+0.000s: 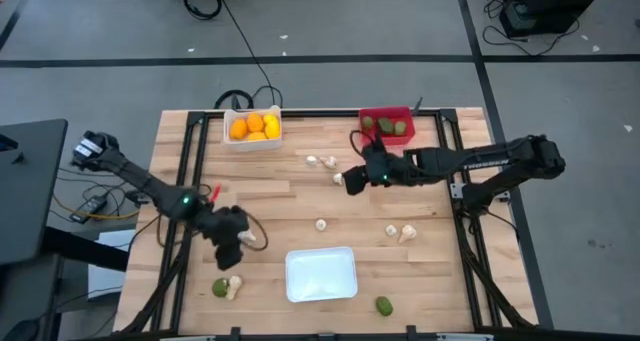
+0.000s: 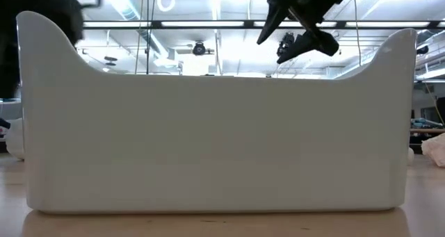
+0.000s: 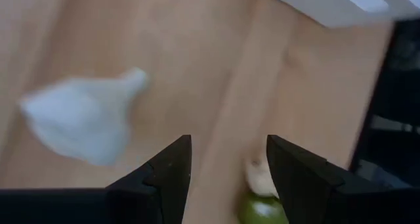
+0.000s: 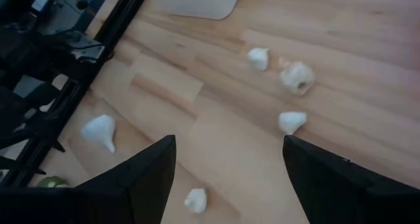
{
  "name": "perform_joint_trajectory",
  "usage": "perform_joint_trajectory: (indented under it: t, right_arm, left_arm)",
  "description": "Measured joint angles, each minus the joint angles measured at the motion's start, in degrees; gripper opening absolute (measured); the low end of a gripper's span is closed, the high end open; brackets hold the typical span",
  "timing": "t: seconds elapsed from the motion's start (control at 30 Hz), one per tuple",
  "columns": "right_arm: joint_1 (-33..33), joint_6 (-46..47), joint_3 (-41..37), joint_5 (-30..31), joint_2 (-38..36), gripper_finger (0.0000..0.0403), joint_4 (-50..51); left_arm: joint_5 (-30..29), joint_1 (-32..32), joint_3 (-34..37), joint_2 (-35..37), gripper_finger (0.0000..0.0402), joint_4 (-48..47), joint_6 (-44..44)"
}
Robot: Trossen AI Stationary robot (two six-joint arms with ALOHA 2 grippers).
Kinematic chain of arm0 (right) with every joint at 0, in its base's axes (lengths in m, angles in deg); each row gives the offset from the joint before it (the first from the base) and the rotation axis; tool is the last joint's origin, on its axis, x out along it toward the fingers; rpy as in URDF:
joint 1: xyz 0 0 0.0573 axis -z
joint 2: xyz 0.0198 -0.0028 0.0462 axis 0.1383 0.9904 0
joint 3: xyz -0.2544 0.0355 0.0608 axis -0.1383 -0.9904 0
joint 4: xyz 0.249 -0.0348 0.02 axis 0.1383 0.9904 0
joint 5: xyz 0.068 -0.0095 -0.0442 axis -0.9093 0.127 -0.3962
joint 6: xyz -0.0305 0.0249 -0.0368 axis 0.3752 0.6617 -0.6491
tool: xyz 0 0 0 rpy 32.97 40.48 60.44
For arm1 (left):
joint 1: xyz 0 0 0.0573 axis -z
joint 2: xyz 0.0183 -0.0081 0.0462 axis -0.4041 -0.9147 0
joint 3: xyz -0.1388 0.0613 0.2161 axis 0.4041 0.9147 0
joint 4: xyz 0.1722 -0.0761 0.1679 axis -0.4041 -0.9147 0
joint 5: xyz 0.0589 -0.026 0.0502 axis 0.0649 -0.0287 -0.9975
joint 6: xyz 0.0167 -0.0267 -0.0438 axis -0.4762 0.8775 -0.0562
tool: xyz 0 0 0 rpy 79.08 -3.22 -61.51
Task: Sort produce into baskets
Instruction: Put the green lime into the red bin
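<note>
- The wooden table (image 1: 300,196) carries three bins and scattered produce.
- The wide shallow white tray (image 1: 321,274) sits near the front edge, between the two arms; nothing shows inside it from above. Its wall fills almost all of the low view.
- The white bin (image 1: 253,139) at the back holds round orange and yellow fruits (image 1: 255,127).
- The red bin (image 1: 387,126) at the back right holds green fruits (image 1: 385,126).
- The right gripper (image 1: 352,179) hovers over the middle of the table, just in front of the red bin, its fingers (image 4: 138,175) spread wide apart and empty.
- The left gripper (image 1: 240,243) is at the front left, fingers (image 3: 172,168) parted with nothing between them; a garlic bulb (image 3: 82,122) lies just beside it on the wood.
- A green fruit (image 1: 219,288) and a pale bulb (image 1: 234,285) lie touching at the front left corner.
- Another green fruit (image 1: 384,305) lies alone to the front right of the tray.
- Three garlic bulbs (image 4: 297,77) cluster near the right gripper, probably the same ones seen from above beside it.
- Two bulbs (image 1: 400,232) lie right of centre, one more (image 1: 321,224) behind the tray.
</note>
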Motion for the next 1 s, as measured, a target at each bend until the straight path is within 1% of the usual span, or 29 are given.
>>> perform_joint_trajectory:
  t: [0.1, 0.3, 0.43, 0.67, 0.9, 1.0]
  right_arm:
    - [-2.42, 1.35, 0.0, 1.62, 0.42, 0.0289, 0.0]
    - [-6.11, 3.7, 0.0, 1.96, 2.82, 0.0289, 0.03]
    - [-8.04, 5.08, 0.0, 2.4, 5.0, 0.0289, -0.02]
    - [-10.11, 6.87, 0.0, 1.93, 8.53, 0.0289, -0.1]
    - [-10.74, 6.89, 0.0, 0.86, 9.03, 0.0289, -0.13]
    - [-10.74, 6.8, 0.0, 0.82, 9.07, 0.0289, -0.04]
  left_arm:
    - [-0.12, 4.9, 0.0, 0.0, 0.0202, 0.84, 4.12]
    - [-0.25, 15.3, 0.0, -0.44, 0.0202, 2.3, 14.97]
    - [-2.39, 21.03, 0.0, -2.63, 0.0202, 4.37, 18.2]
    - [-3.36, 24.93, 0.0, -9.74, 0.0213, 9.1, 19.68]
    - [-3.04, 27.3, -0.22, -15.75, 0.0257, 15.17, 20.47]
    - [-4.19, 27.48, 0.0, -17.69, 0.028, 14.69, 20.46]
